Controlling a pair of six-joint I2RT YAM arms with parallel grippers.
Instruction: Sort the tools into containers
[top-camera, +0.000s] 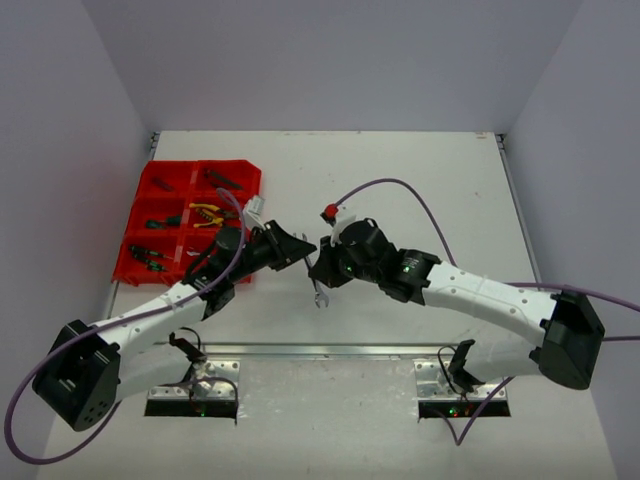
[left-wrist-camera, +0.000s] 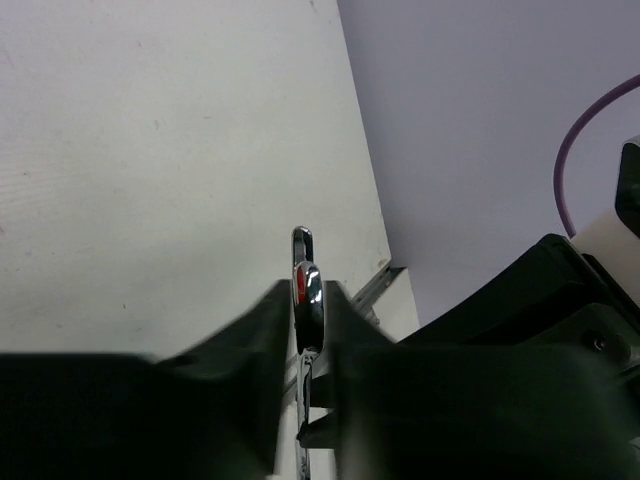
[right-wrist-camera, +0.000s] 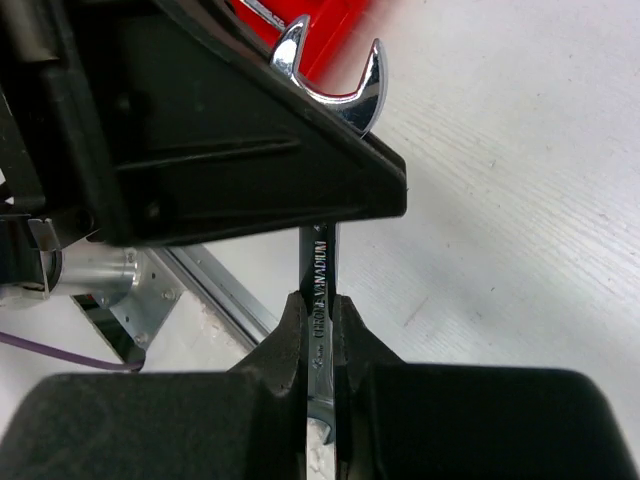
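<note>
Chrome-silver open-ended wrench (right-wrist-camera: 320, 285) sits mid-frame in the top view, clamped narrow by both grippers. I judge this a handover: I would verify that the left gripper (left-wrist-camera: 307, 300) holds firmly near the head before the right gripper (right-wrist-camera: 320, 312) releases. Both arms reach inward, wrists meeting. The red plastic compartment tray (top-camera: 180, 165) lies upper left.

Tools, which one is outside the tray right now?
The silver wrench, clamped between the left gripper and right gripper; the other tools lie in the red tray.
</note>
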